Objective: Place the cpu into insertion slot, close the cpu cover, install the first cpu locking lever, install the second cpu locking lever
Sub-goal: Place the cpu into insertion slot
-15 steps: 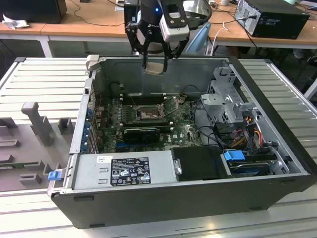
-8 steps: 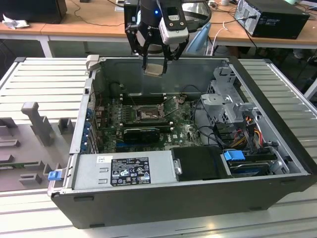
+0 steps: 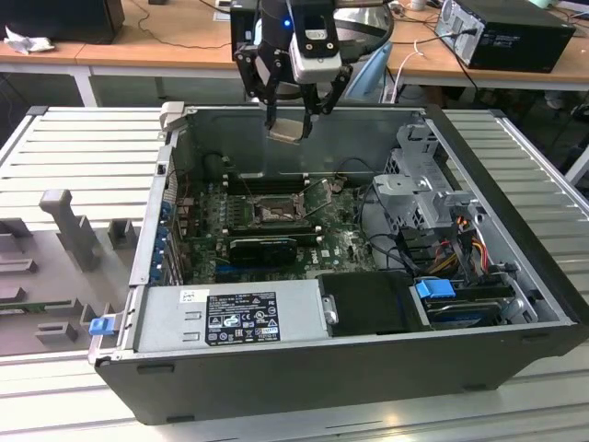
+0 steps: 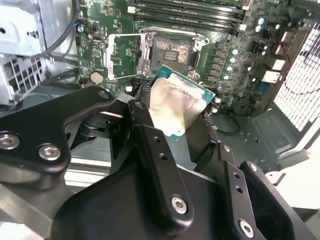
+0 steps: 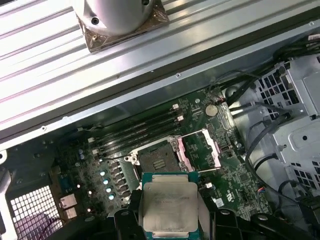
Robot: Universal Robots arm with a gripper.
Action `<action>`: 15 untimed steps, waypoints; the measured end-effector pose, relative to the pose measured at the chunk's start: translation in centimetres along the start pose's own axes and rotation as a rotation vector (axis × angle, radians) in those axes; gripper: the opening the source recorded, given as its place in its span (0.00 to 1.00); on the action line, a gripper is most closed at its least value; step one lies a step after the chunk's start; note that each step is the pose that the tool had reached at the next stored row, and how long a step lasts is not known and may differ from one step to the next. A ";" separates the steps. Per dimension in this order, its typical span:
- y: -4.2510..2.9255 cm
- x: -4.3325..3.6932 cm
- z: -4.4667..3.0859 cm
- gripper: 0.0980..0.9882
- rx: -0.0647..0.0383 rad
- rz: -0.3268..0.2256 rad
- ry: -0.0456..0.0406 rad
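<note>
Above the open computer case [image 3: 304, 368], which lies on its side on a ribbed metal counter [image 3: 83, 157], the tool [image 3: 289, 124] is clenched on the cpu [image 3: 287, 132] and holds it in the air, well clear of the board below. Black fingers [image 4: 150, 145] press its two opposite edges.

The chip is square, so it has no long axis. Its flat metal top faces up toward the wrist. In the first wrist view the edges of the cpu [image 5: 170, 207] run roughly in line with those of the socket. In the second wrist view the cpu [image 4: 177, 107] looks tilted, with one corner toward the socket.

The top is a pale silver-grey plate, dull and faintly scuffed, with rounded corners. It sits on a thin green substrate that shows as a narrow border.

The insertion slot [image 5: 155, 160] sits bare on the green motherboard [image 3: 345, 244], a dark square centre inside a silvery rim. The cpu cover [image 5: 200, 150], a thin shiny metal frame with a large square cutout, is swung open just beside the slot.
</note>
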State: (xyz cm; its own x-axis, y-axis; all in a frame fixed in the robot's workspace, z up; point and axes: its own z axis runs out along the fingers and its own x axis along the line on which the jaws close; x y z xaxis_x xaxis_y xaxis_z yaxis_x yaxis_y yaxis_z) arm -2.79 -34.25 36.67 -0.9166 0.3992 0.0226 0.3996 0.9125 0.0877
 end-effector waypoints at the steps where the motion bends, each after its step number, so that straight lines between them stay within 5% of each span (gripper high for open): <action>1: 0.00 0.00 0.01 0.48 0.000 0.016 -0.0015; 15: 0.00 0.00 0.08 0.48 -0.002 0.121 -0.0108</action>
State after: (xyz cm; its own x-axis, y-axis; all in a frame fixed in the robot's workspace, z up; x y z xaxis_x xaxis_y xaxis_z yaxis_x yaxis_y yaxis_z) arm -2.79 -34.25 36.59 -0.8614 0.5074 0.0224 0.5073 0.8574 0.0872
